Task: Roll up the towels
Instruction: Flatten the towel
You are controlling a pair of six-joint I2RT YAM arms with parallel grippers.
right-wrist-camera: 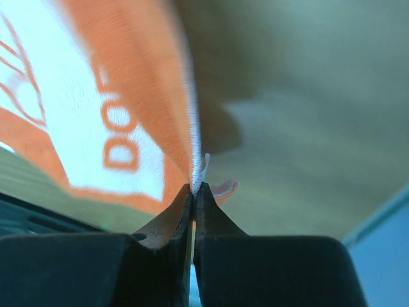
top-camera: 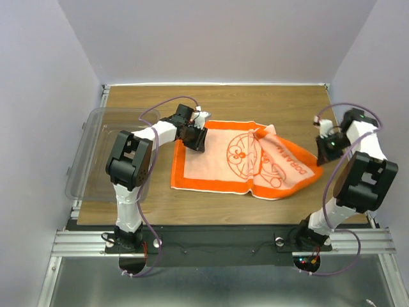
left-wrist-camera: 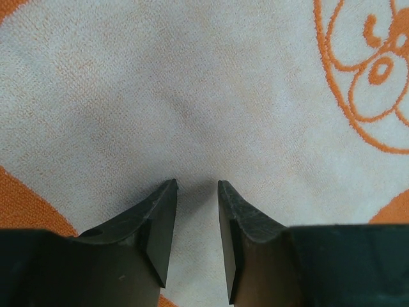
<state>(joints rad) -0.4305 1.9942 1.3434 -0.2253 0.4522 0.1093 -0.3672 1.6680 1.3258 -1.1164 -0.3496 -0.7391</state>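
Note:
The orange towel [top-camera: 220, 163] lies on the wooden table, white cat panel facing up. Its right part is folded and lifted, showing the DORAEMON lettering. My left gripper [top-camera: 193, 142] is over the towel's left part, close above the white panel [left-wrist-camera: 192, 96]. Its jaws [left-wrist-camera: 197, 185] stand a little apart with nothing between them. My right gripper [top-camera: 321, 158] is at the towel's right end and is shut on the towel's white-stitched edge [right-wrist-camera: 195, 153], holding it up off the table. The right wrist view shows the lettered face [right-wrist-camera: 96, 109] hanging to the left of the gripper [right-wrist-camera: 197, 187].
A clear plastic tub [top-camera: 96, 153] sits at the table's left edge, partly overhanging it, beside the left arm. Bare wooden table [top-camera: 255, 102] shows behind and in front of the towel. Pale walls close in the left, back and right sides.

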